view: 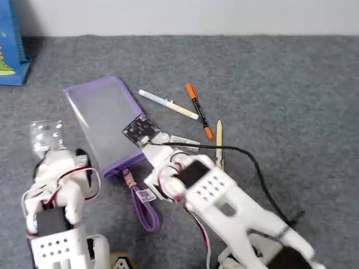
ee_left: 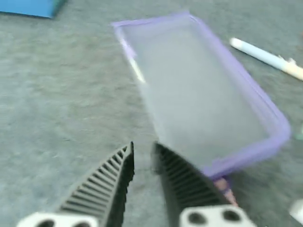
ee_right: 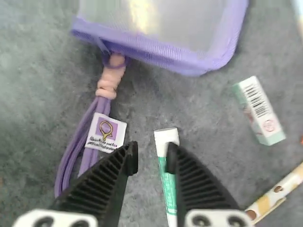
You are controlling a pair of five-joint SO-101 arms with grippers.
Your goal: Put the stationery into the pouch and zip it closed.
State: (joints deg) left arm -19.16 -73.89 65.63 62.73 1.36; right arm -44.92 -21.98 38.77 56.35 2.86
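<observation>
Barely begun. Nothing put inside the pouch [view: 104, 120] yet, and no zipping done. Left to pick up: the blue pen [view: 168, 105], the orange marker [view: 199, 110], the pencil [view: 219, 143], the little box [ee_right: 259, 111] and the green tube [ee_right: 166, 161], all out on the gray surface [view: 280, 84] near it. Lying flat, purple round the edge, see-through on top, a strap [ee_right: 78, 156] at one end. For the right claw [ee_right: 151, 158]: open a little, low over the green tube. For the left claw [ee_left: 142, 161]: open a crack by the pouch's corner, holding nothing.
</observation>
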